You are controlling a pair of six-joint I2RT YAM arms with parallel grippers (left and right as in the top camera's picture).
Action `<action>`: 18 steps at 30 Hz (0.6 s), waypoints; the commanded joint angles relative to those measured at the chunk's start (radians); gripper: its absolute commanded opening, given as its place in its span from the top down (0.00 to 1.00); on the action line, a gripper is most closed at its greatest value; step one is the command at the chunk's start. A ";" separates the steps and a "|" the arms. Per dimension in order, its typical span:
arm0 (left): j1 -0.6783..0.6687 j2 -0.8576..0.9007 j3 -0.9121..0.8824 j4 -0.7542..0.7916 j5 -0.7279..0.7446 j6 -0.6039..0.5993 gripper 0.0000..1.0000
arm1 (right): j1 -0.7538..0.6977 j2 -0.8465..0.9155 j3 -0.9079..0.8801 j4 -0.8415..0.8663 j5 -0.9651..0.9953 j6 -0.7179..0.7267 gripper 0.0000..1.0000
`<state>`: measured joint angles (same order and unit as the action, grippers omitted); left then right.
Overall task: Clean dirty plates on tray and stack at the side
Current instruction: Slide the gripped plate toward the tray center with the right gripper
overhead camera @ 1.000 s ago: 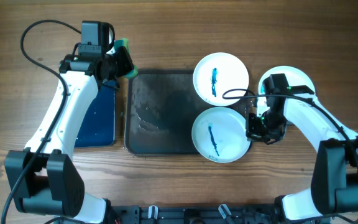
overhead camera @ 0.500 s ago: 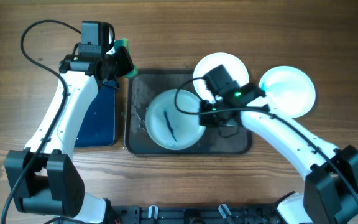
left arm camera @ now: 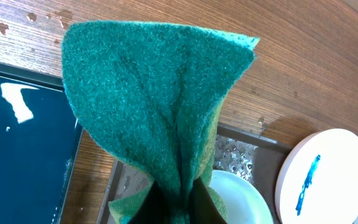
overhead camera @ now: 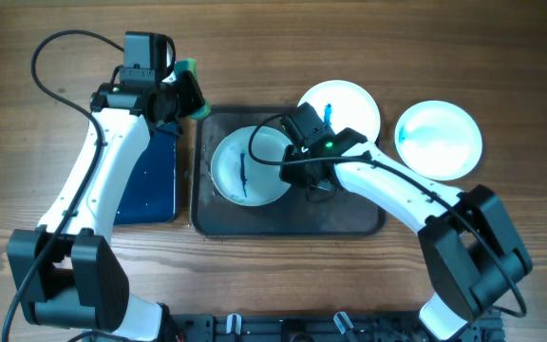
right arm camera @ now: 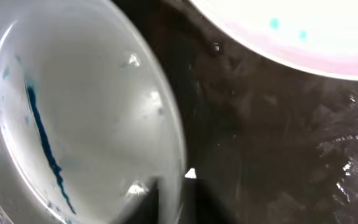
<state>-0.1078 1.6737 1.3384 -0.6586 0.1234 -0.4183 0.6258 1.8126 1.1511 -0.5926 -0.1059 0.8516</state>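
A white plate [overhead camera: 238, 169] with a blue streak lies on the left half of the dark tray [overhead camera: 349, 215]. My right gripper [overhead camera: 297, 157] is opening at its right rim. In the right wrist view the fingers [right arm camera: 174, 186] are letting go of that plate's edge [right arm camera: 79, 106]. A second streaked plate [overhead camera: 345, 109] sits at the tray's far right corner, half off it. A third plate [overhead camera: 438, 141] lies on the wood table to the right. My left gripper [overhead camera: 180, 95] is shut on a green sponge [left arm camera: 160, 99] above the tray's far left corner.
A smaller tray with a blue bottom [overhead camera: 152, 180] lies left of the dark tray, under my left arm. The dark tray's surface is wet. Bare wood tabletop [overhead camera: 501, 57] surrounds both trays.
My right gripper has taken the near streaked plate by its rim and moved it left, from the tray's right edge to its left half. The left arm has not moved.
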 commanded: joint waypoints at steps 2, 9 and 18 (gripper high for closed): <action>-0.002 -0.002 0.016 -0.019 -0.014 -0.008 0.96 | -0.016 0.024 0.034 0.010 -0.026 -0.093 0.61; -0.002 -0.002 0.016 -0.031 -0.013 -0.009 0.96 | -0.088 0.155 0.149 -0.033 -0.074 -0.309 0.53; -0.002 -0.002 0.010 -0.093 -0.013 -0.009 0.96 | -0.094 0.215 0.185 0.017 -0.159 -0.354 0.70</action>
<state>-0.1078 1.6737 1.3384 -0.7361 0.1234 -0.4183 0.5274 2.0121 1.3113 -0.5850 -0.2146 0.5301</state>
